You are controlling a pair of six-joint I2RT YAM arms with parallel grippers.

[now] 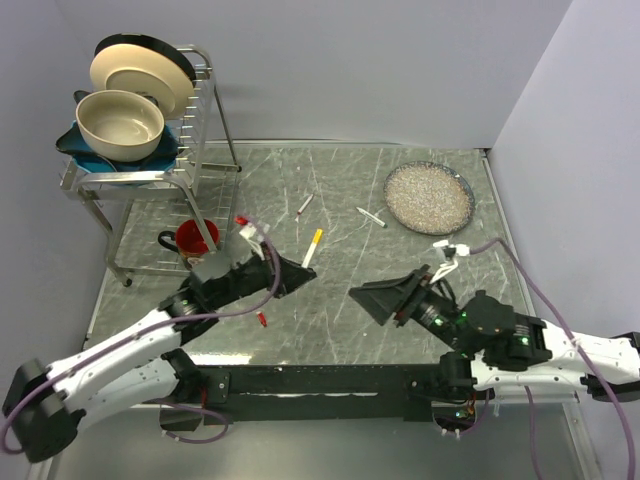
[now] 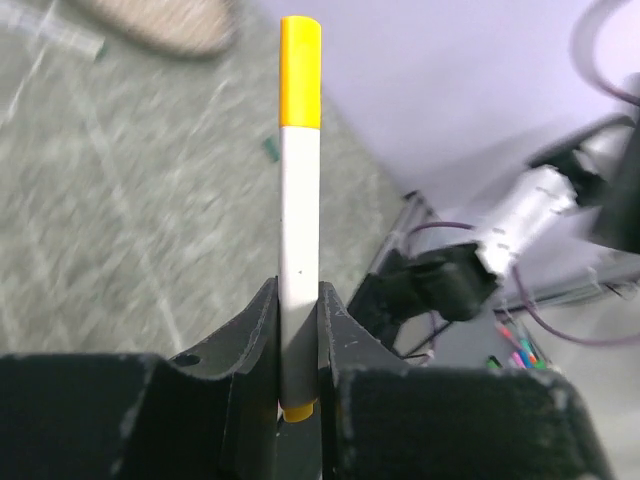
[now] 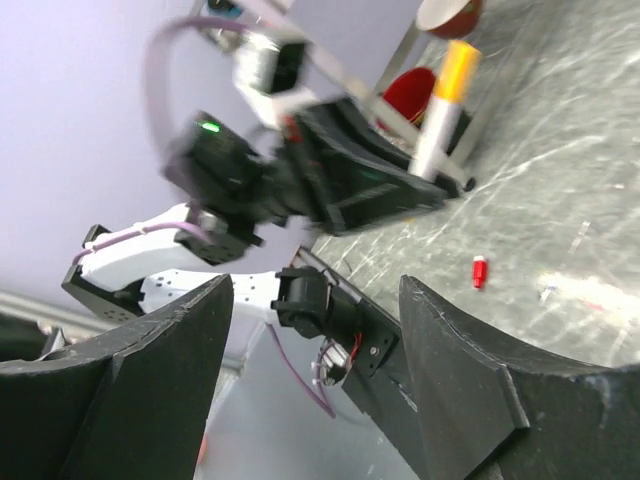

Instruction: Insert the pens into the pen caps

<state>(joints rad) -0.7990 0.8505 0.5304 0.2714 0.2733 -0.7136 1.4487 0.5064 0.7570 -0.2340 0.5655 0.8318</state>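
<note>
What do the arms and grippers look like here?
The left arm and right arm have white shells with black joints. The left gripper and right gripper are matte black with broad wedge-shaped fingers. A purple cable trails along each arm; small green lights glow near the right wrist.

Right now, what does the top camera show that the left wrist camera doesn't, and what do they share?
Only the top view: a loose red cap, one loose pen, the red mug. Only the left wrist view: fingers pinching the white barrel, yellow showing at its lower end. Both: the left gripper holding the yellow-capped pen, another pen, and the speckled plate.
</note>
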